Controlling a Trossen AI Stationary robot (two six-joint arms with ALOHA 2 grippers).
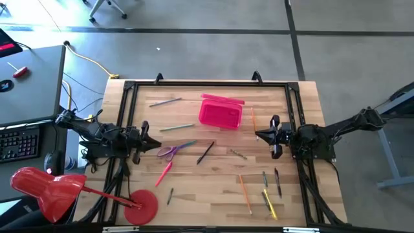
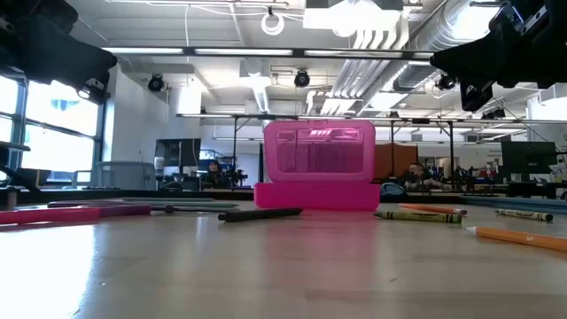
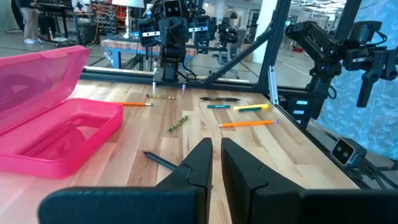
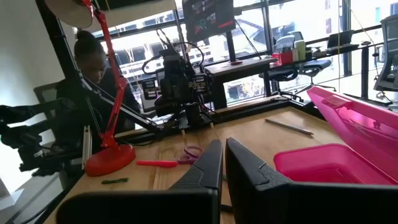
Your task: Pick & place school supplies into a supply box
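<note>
Pens and pencils point(image 1: 265, 194) scatter across a pale wooden table point(image 1: 213, 194); an open pink supply box point(image 1: 220, 113) sits toward the back. Left gripper point(image 1: 150, 144) slightly parted, empty; right gripper point(image 1: 262, 136) clenched, empty. Workshop beyond.

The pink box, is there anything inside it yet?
The pink box sits open with its lid up. The part of its floor that shows looks bare, with no pens or pencils on it. The near wall hides some of the bottom, so that part cannot be checked.

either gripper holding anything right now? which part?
Nothing is held. The left gripper and right gripper both hang empty above the table; the pens and pencils lie loose on the wood, the pink box open.
</note>
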